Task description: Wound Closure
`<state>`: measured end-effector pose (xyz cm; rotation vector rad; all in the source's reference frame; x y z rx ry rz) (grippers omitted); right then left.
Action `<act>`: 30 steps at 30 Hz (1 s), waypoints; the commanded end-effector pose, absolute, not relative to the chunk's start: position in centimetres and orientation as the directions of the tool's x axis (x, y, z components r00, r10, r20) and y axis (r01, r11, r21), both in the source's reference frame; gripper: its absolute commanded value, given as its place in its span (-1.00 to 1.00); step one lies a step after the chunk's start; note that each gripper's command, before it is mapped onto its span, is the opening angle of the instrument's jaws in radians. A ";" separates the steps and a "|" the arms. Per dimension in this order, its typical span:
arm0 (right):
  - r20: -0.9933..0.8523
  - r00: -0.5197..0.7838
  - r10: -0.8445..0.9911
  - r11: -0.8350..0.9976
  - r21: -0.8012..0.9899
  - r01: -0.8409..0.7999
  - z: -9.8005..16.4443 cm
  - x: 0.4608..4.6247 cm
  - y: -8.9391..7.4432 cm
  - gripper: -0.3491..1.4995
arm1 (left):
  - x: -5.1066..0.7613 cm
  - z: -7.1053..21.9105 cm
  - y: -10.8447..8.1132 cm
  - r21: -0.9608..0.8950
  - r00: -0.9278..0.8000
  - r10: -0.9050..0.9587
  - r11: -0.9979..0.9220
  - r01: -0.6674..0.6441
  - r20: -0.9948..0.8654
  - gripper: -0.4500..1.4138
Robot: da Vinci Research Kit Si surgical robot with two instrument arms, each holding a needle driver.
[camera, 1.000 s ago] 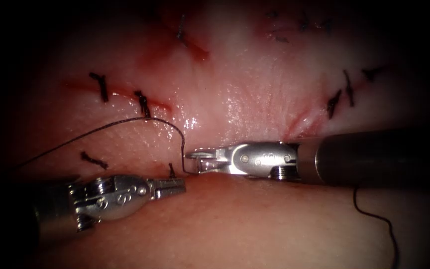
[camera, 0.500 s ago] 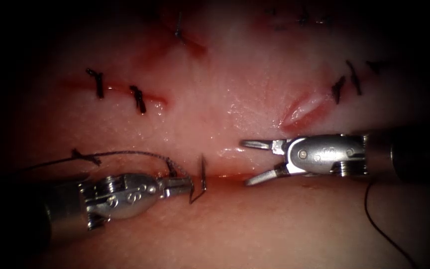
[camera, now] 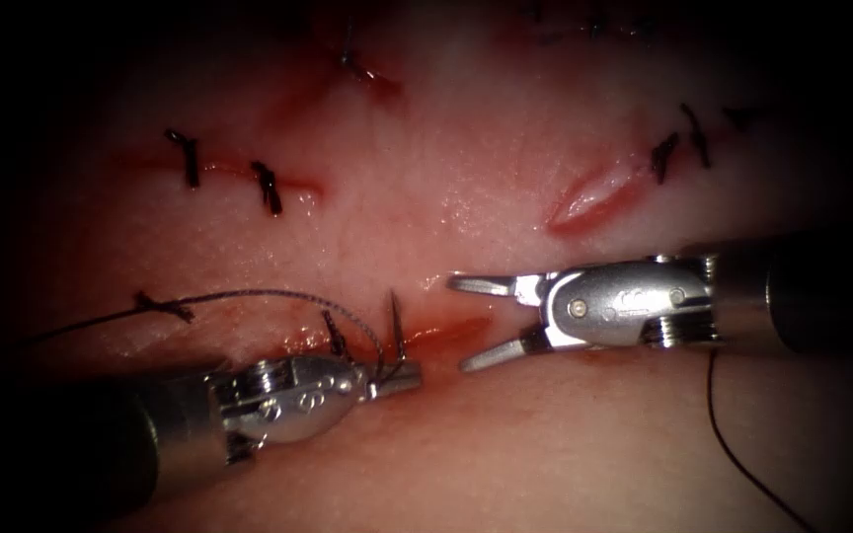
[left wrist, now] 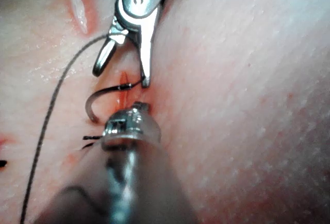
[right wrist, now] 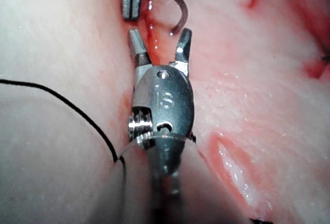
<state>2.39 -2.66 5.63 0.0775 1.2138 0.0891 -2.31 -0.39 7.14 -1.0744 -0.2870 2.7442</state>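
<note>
The endoscope view looks down on the tissue [camera: 466,197] from above and in front, taking in both tools: the left tool [camera: 394,376] low on the left, the right tool [camera: 468,323] entering from the right. The left wrist view looks along its shaft at its own jaws from very close. The right wrist view does the same. All three share the needle [camera: 395,326] and both tools' tips beside it.

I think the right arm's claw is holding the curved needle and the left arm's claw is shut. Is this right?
Not quite. The right claw is open and holds nothing; the shut left claw has the needle lying free beside it, as the left wrist view shows.
</note>
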 end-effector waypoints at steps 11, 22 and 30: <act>-0.961 0.277 -0.019 0.999 -0.031 -0.038 5.7 3.00 -2.4 0.45 | -2.14 7.2 -0.5 -0.244 -0.729 0.211 -0.968 -0.061 -0.651 -0.49; -0.966 0.230 -0.119 0.992 -0.125 -0.011 5.6 3.02 -2.5 -0.02 | -2.12 7.2 -0.6 -0.250 -0.734 0.212 -0.967 -0.059 -0.646 -0.49; -0.952 0.235 -0.195 0.980 -0.195 0.025 5.6 3.04 -2.4 -1.00 | -2.13 7.2 -0.6 -0.250 -0.734 0.212 -0.966 -0.059 -0.646 -0.48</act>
